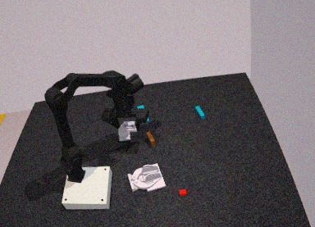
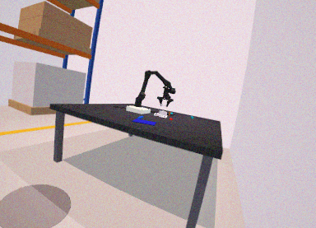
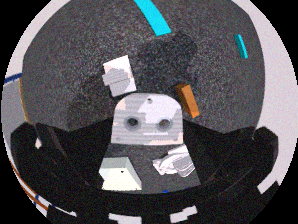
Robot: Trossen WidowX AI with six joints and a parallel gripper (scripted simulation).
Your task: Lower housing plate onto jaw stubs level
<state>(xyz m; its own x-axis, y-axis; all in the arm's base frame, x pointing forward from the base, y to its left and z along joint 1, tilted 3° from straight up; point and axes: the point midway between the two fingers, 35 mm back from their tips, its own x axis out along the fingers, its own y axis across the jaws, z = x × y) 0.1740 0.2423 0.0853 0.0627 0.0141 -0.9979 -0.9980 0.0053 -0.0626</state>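
Gripper [image 1: 126, 117] [image 2: 165, 103] [image 3: 147, 121] clamped on the housing plate [image 1: 125, 134] [image 3: 147, 112] — plate is held up above the dark table [image 1: 230, 167] [image 2: 181, 132] [image 3: 165, 60], apart from the white assembly [image 1: 147, 177] [image 2: 161, 114] [image 3: 175, 162]. Orange block [image 1: 151, 138] [image 3: 187, 100] lies near that assembly — no readable brand, label or writing.

Bent in high arch over the counter [image 1: 230, 167] [image 2: 185, 132] [image 3: 220, 65], with gripper [image 1: 125, 121] [image 2: 165, 104] [image 3: 147, 121] downward.
Seen from top: standing toward left edge with the arm [image 1: 61, 120] [image 2: 145, 83], rising steeply from the base, then running almost level toward right edge, and turning down at the wrist [image 1: 123, 97] [image 2: 168, 90]; closed onto a load, with fingers wide apart, raised above the surface.
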